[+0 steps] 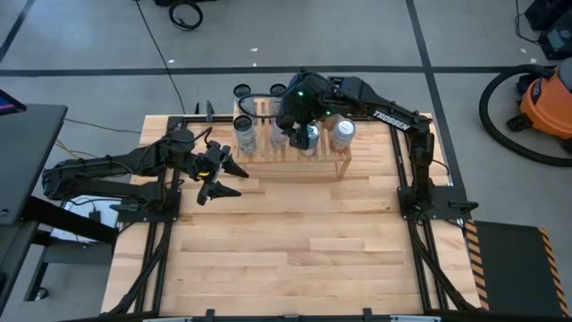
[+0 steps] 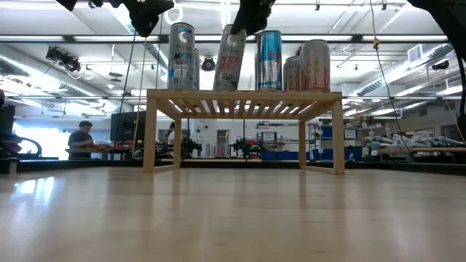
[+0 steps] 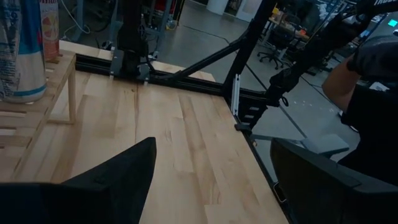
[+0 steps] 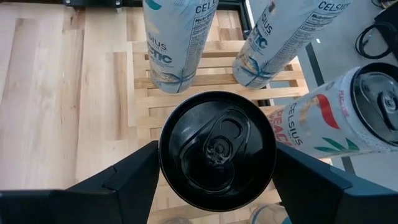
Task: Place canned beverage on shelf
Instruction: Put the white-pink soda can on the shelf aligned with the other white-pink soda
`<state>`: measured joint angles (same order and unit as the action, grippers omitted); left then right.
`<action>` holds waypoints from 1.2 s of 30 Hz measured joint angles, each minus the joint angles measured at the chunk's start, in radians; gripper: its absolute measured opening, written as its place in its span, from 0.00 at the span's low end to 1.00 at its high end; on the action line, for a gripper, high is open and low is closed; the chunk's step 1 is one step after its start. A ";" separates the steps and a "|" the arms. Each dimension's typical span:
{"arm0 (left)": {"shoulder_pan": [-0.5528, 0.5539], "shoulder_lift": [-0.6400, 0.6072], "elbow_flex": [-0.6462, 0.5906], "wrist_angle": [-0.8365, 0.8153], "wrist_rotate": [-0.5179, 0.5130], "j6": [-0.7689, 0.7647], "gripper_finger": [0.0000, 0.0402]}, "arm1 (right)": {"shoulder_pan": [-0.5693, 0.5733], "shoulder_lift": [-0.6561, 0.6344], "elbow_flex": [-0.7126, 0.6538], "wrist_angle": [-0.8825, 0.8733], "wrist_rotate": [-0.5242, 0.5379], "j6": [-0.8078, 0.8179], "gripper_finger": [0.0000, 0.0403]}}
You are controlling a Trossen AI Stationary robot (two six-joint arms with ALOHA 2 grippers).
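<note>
Item: black-topped can (image 4: 217, 151), nearest the right wrist camera, sits between the right gripper (image 4: 217, 180) fingers, which flank it with slight gaps; grip or release cannot be told. It stands on the shelf (image 1: 295, 159) among other cans (image 2: 181, 57), itself tilted. Advice: lift straight up, clear of neighbours. Left gripper (image 1: 217, 175) waits open over the wooden table (image 1: 295, 250). Beyond: workshop, person (image 2: 80, 140) at a bench.

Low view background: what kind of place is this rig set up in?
Probably a robotics lab or workshop. Behind the shelf are long workbenches with gear, exposed ceiling ducts and a person at a bench; the high view shows an orange shop vacuum on bare concrete.
</note>
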<state>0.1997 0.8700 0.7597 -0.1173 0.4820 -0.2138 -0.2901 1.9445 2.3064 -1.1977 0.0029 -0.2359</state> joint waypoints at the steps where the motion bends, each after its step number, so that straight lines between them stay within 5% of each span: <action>1: 0.000 0.000 0.000 0.000 0.000 0.000 0.79 | 0.000 0.000 -0.002 0.004 0.001 0.000 0.72; 36: 0.000 0.000 0.000 0.000 0.000 -0.002 0.79 | -0.001 0.001 -0.005 0.015 0.005 -0.003 0.76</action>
<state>0.1997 0.8702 0.7597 -0.1173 0.4820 -0.2161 -0.2909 1.9457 2.3016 -1.1831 0.0075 -0.2394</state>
